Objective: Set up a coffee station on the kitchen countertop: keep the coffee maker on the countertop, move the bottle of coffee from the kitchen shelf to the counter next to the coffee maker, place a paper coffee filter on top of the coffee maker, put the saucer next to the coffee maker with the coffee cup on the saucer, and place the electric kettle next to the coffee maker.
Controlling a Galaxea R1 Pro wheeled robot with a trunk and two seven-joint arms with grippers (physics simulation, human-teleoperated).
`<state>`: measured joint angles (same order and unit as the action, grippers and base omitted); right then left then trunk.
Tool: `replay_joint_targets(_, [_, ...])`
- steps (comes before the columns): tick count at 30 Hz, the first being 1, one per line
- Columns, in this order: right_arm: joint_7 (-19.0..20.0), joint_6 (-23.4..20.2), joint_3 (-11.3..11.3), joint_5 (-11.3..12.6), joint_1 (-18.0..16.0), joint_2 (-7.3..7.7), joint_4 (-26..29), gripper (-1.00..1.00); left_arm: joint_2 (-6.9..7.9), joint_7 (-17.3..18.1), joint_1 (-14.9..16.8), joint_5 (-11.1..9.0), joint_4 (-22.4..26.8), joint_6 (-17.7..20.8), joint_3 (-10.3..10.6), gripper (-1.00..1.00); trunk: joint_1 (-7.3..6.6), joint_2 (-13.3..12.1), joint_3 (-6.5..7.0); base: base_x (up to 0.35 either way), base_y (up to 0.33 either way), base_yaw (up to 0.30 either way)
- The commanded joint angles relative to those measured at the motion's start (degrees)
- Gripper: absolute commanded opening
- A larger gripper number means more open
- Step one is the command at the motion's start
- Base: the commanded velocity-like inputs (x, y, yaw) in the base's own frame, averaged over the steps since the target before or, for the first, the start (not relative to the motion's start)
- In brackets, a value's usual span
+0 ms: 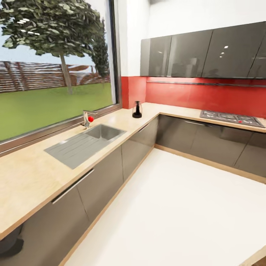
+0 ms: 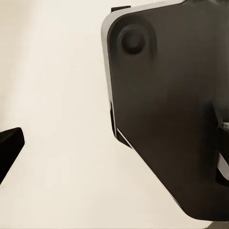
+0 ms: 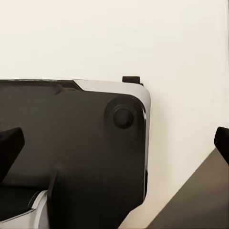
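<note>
While we roll through the kitchen, our head view takes in the long light beige wood-grain countertop running from lower left toward the red-backed corner at upper centre. On it, near that corner, stands the clear glass electric kettle with black base, handle and lid, upright and alone, well apart from the grey steel sink and its tap with the red knob. A dark gas hob lies at the right edge.

Both wrist views look down at pale floor and the dark rounded body of our own base. In the right wrist view two black fingertips stand far apart at opposite edges, so the right gripper is wide and carries nothing. The left wrist view shows one black fingertip, so we cannot tell how wide the left claw is.

We judge this a travelling step. Next we must find the coffee maker and approach.
</note>
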<state>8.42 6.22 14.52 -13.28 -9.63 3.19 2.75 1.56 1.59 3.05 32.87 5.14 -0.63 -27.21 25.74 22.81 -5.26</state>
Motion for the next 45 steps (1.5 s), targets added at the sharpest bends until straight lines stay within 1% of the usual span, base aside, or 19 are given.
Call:
replay_joint_targets(1, [0.2, 0.2, 0.5, -0.5, -0.1, 0.00, 0.0, 1.00, 0.01, 0.2, 0.0, 0.5, 0.0, 0.0, -0.5, 1.00, 0.04, 0.1, -0.12, 0.162, 0.000, -0.287])
replay_joint_targets(6, [0.2, 0.2, 0.5, -0.5, -0.1, -0.02, 0.1, 1.00, 0.00, 0.2, 0.0, 0.4, 0.0, -0.1, -0.7, 1.00, 0.04, 0.1, -0.12, 0.222, 0.000, -0.287])
replay_joint_targets(10, [0.2, 0.2, 0.6, -0.5, -0.1, -0.02, 0.1, 1.00, -0.36, 0.2, 0.0, 0.4, 0.1, -0.1, -0.7, 1.00, 0.04, 0.1, -0.12, 0.268, 0.000, -0.287])
replay_joint_targets(13, [0.2, 0.2, 0.6, -0.5, -0.1, -0.02, 0.1, 1.00, -0.47, 0.2, 0.0, 0.4, 0.2, -0.8, -0.7, 1.00, 0.04, 0.1, -0.12, 0.318, -0.017, -0.287])
replay_joint_targets(17, [0.2, 0.2, 0.6, -0.4, -0.1, -0.02, 0.1, 1.00, -0.51, 0.2, 0.0, 0.4, 0.1, -1.9, -0.7, 1.00, 0.04, 0.1, -0.12, 0.301, -0.146, -0.287])
replay_joint_targets(24, [0.2, 0.2, 0.6, -0.4, -0.1, -0.02, 0.1, 1.00, -0.54, 0.2, 0.0, 0.4, 0.1, -2.2, -0.7, 1.00, 0.04, 0.1, -0.12, 0.287, -0.202, -0.273])
replay_joint_targets(45, [0.2, 0.2, 0.4, -0.6, -0.1, -0.11, 0.5, 1.00, -0.35, 0.1, 0.0, 0.4, 0.2, -2.3, -0.7, 1.00, 0.04, 0.1, -0.12, 0.291, -0.192, -0.017])
